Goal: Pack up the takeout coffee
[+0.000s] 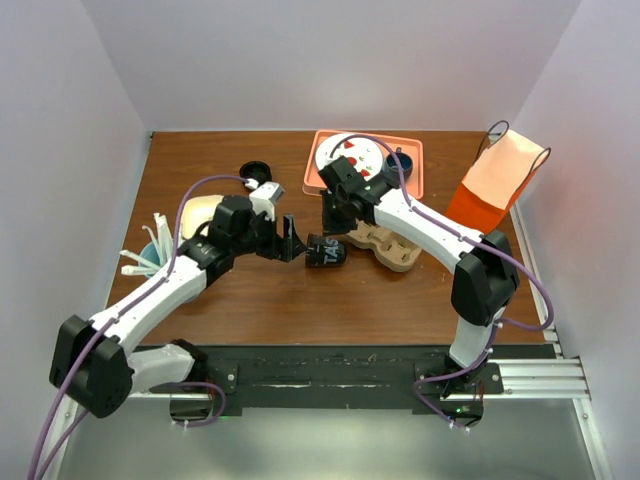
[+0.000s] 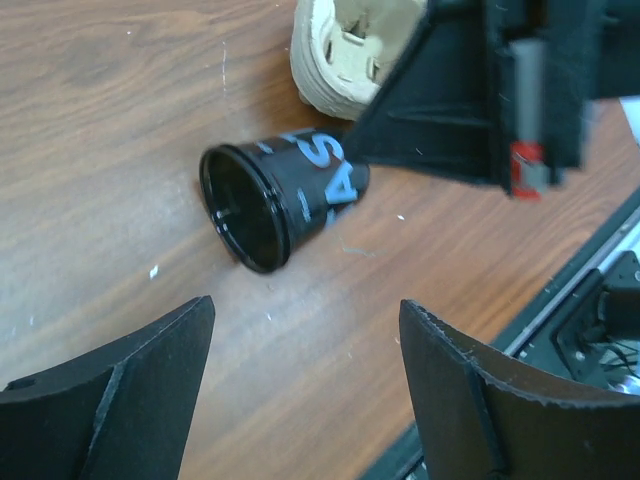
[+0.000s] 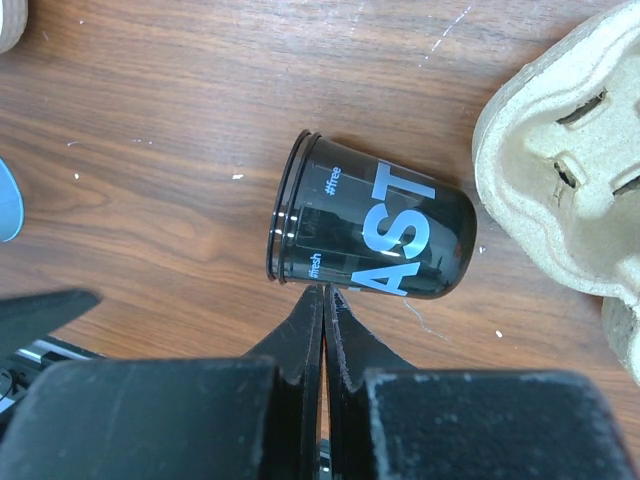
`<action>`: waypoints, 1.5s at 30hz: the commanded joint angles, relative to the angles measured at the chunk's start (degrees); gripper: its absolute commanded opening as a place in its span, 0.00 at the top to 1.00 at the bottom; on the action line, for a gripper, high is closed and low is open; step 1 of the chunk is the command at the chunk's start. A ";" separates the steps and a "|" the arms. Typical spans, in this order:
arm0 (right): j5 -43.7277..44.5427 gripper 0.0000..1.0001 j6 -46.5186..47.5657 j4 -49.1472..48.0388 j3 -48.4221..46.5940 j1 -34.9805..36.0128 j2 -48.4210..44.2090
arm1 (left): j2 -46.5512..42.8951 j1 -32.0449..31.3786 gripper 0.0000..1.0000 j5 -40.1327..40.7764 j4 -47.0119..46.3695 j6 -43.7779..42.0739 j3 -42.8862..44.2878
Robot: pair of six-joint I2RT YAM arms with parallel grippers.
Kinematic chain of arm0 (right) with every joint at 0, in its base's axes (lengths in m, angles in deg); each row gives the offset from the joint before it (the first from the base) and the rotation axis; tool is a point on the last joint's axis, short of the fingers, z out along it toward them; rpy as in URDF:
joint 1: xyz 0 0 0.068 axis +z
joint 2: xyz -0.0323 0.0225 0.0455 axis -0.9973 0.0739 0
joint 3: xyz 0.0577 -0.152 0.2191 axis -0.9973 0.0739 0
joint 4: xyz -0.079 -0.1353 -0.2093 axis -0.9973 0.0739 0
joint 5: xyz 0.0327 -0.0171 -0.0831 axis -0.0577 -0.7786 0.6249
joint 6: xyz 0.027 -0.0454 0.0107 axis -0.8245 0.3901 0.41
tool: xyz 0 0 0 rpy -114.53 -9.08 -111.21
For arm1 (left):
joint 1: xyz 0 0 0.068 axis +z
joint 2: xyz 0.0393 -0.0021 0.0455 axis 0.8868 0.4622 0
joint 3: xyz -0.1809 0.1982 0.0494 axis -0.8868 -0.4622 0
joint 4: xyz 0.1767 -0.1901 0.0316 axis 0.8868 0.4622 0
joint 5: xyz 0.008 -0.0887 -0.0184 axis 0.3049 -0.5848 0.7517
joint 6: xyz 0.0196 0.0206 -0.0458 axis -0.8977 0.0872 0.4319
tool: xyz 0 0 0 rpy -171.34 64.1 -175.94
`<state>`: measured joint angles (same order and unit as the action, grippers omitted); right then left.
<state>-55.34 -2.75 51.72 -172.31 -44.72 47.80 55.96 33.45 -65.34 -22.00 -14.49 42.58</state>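
The takeout coffee [image 1: 325,252] is a black cup with pale blue lettering, lying on its side on the wooden table. Its wide rimmed end [image 2: 240,215] faces my left gripper [image 2: 305,330], which is open a short way from it and holds nothing. My right gripper [image 3: 325,292] is shut, its fingertips in the air above the cup. From above, the left gripper [image 1: 290,240] is to the cup's left and the right gripper [image 1: 330,228] is just beyond it.
A beige pulp cup carrier [image 1: 385,245] lies right next to the cup's base. A pink tray [image 1: 410,150] with a white plate is at the back, an orange bag [image 1: 495,185] at the right. A black ring [image 1: 255,170] and a blue holder with white utensils [image 1: 150,255] are at the left.
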 commanded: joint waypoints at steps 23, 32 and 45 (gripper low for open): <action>1.67 0.95 2.10 0.79 3.09 0.01 -1.57 | 17.89 3.44 0.61 -16.62 -17.35 0.31 -0.47; 1.67 0.96 2.54 0.43 4.41 0.10 0.45 | 18.60 3.70 0.65 -17.41 -18.84 3.21 -2.57; 0.53 0.97 1.76 -2.64 10.82 0.10 0.19 | 17.64 4.49 0.65 -19.34 -17.96 5.76 -4.33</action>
<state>-54.86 -1.13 51.52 -162.81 -44.75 47.89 74.72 37.61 -82.72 -38.05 -10.29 39.00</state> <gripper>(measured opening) 0.037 0.347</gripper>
